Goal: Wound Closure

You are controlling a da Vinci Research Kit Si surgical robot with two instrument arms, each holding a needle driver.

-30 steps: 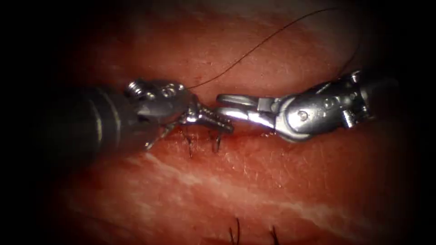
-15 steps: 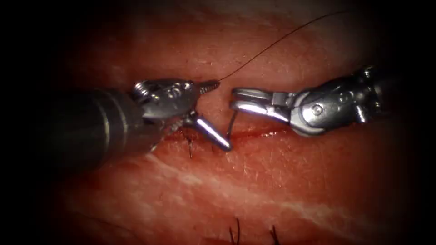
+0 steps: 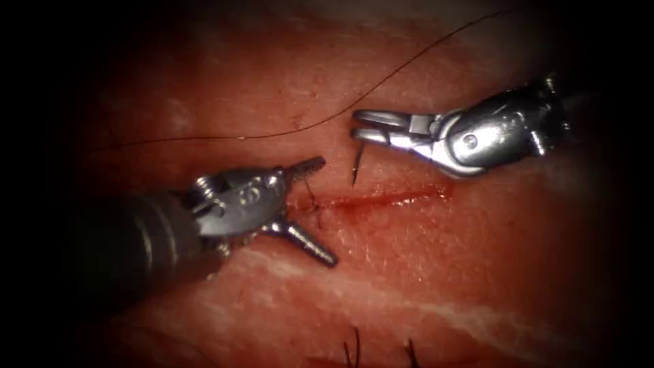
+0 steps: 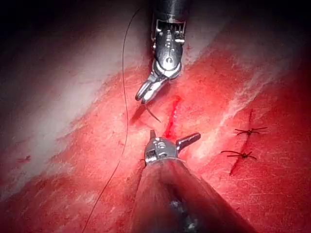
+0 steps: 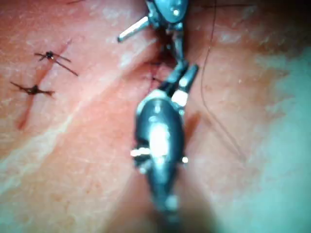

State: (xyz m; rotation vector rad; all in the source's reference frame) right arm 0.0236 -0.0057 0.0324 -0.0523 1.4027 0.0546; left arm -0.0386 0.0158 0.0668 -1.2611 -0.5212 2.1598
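Right pincer [image 3: 364, 128], entering from the endoscope view's right, is closed on the needle [image 3: 356, 165] near one end of its curve. From this grip the needle hangs down toward the cut [image 3: 381, 200], its free point clear of the tissue [image 3: 422, 272] and just above the cut's line. Thread [image 3: 381, 83] runs from beside this pincer up and away to the far right, and a second stretch trails leftward across the tissue above the other tool. In the left wrist view the same pincer [image 4: 144, 96] grips the needle [image 4: 151, 114], which curves out below it beside the cut [image 4: 172, 116], with thread [image 4: 124, 111] falling in a long line past it. Left pincer [image 3: 320, 211] lies below and to the left of the right one, spread wide and holding nothing; one jaw points toward the needle, the other lies below the cut, over the tissue there. Between its jaws a dark stitch [image 3: 315, 201] crosses the cut. Red fluid [image 3: 402, 198] lines the cut to the right of this pincer. Further out, two finished stitches [image 4: 245, 143] show in the left wrist view.
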